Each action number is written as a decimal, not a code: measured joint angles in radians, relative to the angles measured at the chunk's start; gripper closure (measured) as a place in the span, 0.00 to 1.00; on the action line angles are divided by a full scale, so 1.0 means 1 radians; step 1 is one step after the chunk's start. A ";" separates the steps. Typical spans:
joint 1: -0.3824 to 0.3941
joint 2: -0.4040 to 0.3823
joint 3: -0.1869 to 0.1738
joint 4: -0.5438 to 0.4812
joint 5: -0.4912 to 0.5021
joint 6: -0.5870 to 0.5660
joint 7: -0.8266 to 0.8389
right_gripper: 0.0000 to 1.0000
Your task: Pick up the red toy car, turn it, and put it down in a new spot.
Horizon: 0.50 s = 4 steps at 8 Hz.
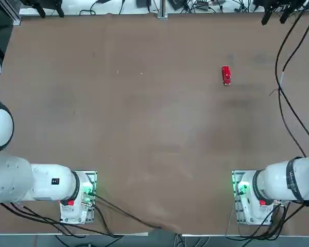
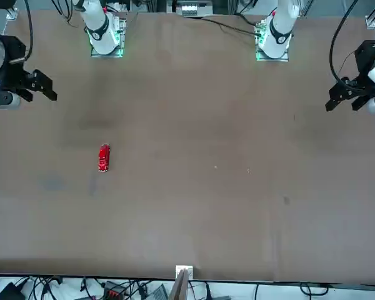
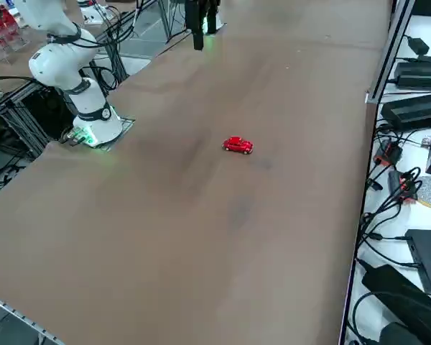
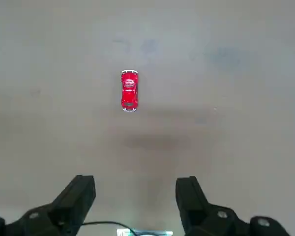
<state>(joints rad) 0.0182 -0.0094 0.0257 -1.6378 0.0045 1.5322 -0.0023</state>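
Right gripper (image 4: pixel 136 178): fingers wide apart, nothing between them. I have it up above the table (image 1: pixel 144 128), clear of the surface, no contact with the toy.

Red toy car (image 4: pixel 129 91): on its wheels on bare tabletop, in the right half, well out from the right arm base (image 1: pixel 251 203) and toward the far edge. Long axis runs roughly away from the bases, slightly skewed in the overhead view. In the wrist view it lies lengthwise across the line joining the fingertips, so the pads look well placed to close on its long sides without much wrist rotation.

Black cables (image 1: pixel 281 90) show farther right than the car from overhead, apart from it. I'd watch them on any swing that way.

Progress: no grasp, no lift, no turn under way. I can't tell from this alone whether the car sits at its start or its new spot; empty fingers and a free car fit either. My read is pre-pick. If so, everything is left: centre over it, descend, close, lift, rotate, set down elsewhere, release.

Risk: it's small and low, so an off-centre descent could nudge it or land a fingertip on the roof. I'd line up first, then go down slow and close gently.
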 joint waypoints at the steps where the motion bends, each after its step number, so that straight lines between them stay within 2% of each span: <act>1: 0.000 0.010 0.000 0.004 0.000 -0.004 -0.001 0.00; 4: 0.000 0.043 -0.001 0.012 0.000 -0.037 -0.001 0.00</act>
<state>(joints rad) 0.0183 0.0333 0.0249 -1.6261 0.0044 1.4947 -0.0035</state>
